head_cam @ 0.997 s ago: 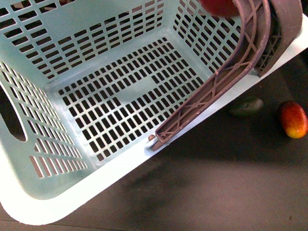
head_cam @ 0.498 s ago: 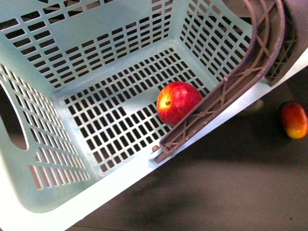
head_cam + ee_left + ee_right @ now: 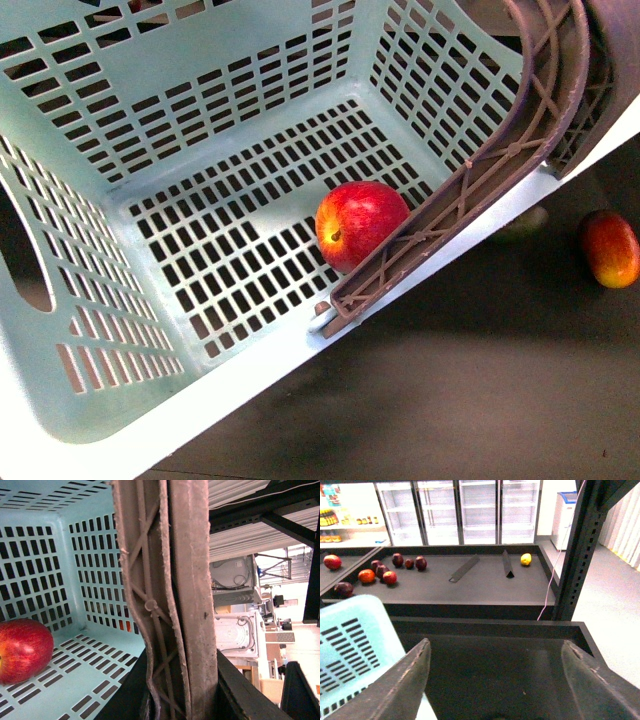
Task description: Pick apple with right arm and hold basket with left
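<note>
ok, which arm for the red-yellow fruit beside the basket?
Right. Its claw is open and empty, and the red-yellow fruit lies on the basket's right side. The left wrist camera sits tight against the basket handle.

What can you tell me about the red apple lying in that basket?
The apple is round, glossy and red, with fine yellow streaks and a yellowish patch around its stem dimple, which points sideways rather than up. It looks whole and unbruised. It rests on the slotted floor of the mint-green basket, near one side wall. In the front view the brown latticed handle hides its lower edge. No gripper touches it.
</note>
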Robot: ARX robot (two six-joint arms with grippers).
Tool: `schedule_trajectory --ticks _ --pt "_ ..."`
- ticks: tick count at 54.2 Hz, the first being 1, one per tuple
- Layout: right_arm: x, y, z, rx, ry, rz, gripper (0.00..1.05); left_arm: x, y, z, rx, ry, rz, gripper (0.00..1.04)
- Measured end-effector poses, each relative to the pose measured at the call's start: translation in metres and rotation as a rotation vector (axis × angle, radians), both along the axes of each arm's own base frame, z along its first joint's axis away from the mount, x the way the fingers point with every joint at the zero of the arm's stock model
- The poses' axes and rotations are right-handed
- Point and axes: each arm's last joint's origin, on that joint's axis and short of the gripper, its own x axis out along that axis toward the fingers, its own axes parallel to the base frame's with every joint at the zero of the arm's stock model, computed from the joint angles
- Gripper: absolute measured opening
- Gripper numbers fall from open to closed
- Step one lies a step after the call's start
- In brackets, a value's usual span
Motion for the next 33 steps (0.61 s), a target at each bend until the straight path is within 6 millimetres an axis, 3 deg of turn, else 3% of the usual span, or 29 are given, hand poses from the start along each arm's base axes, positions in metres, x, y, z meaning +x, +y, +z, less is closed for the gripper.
schedule_trajectory --ticks 5,18,33 --pt "-0.011 -0.007 -0.017 -0.007 0.015 0.005 0.59 0.0 0.0 0.0 -0.001 0.001 -0.003 0.2" --pt "-0.046 -0.011 -0.056 -0.009 0.028 -0.01 0.02 0.0 0.0 0.0 -0.002 0.001 -0.003 0.2" --pt "-0.066 -0.011 -0.074 -0.012 0.024 -0.01 0.02 0.0 0.0 0.0 -0.001 0.001 -0.004 0.2"
